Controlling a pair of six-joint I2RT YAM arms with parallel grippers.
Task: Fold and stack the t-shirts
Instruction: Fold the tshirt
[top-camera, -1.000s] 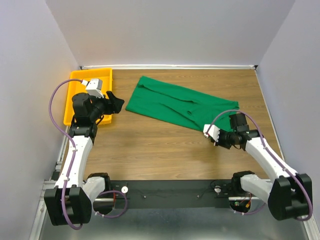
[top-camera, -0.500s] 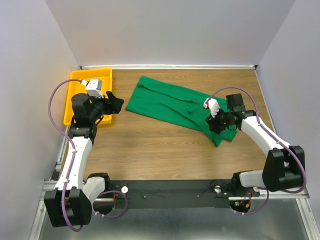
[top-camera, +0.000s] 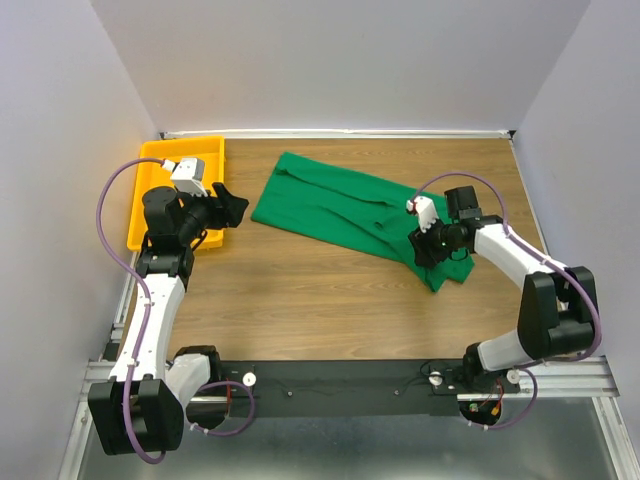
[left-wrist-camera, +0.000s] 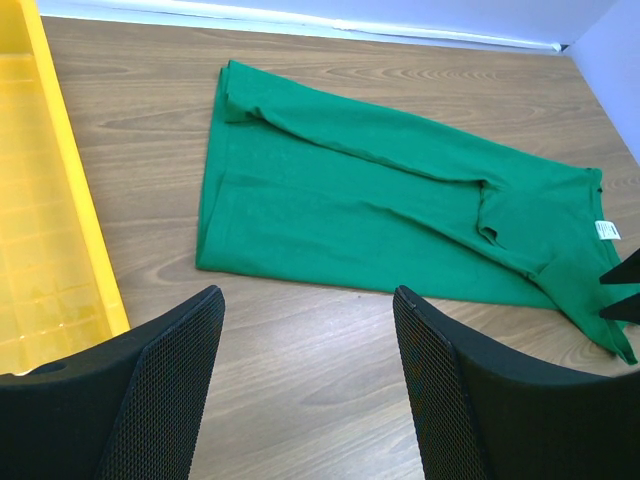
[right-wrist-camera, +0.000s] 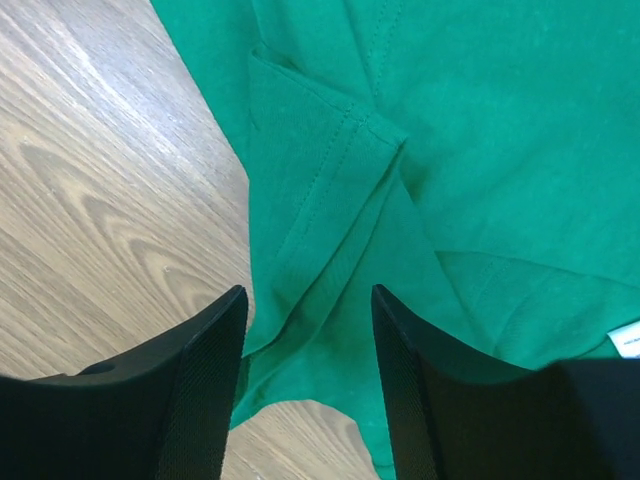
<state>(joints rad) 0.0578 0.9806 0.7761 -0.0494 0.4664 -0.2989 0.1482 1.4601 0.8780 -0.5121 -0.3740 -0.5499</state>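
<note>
Since a second ago the right arm has swung from the near side of the shirt (top-camera: 335, 205) in over its right end. The right gripper (top-camera: 424, 245), which sat just off the near-right edge then, is now above the cloth. That end of the shirt has changed shape too, with a tongue of cloth now reaching nearer along the table (top-camera: 300, 300) than it did. The left arm and the shirt's left end are as they were.

The shirt (left-wrist-camera: 350, 190) lies flat on the far half of the table. Its long axis runs on a slant from far left to near right. A straight edge forms the left end, and the white tag (left-wrist-camera: 605, 229) sits at the right end, so the neck points right and a little near.

In the wrist view the right gripper (right-wrist-camera: 308, 300) has its jaws apart, straddling a stitched fold of shirt (right-wrist-camera: 480, 130) without pinching it. The tag (right-wrist-camera: 625, 342) is just to the right of the gripper.

The left gripper (top-camera: 232, 208) hangs over the right edge of the yellow tray (top-camera: 150, 160), near the shirt's left end but apart from it. The left gripper (left-wrist-camera: 307, 300) has wide jaws with nothing between them, and the tray (left-wrist-camera: 60, 150) is on its left.
</note>
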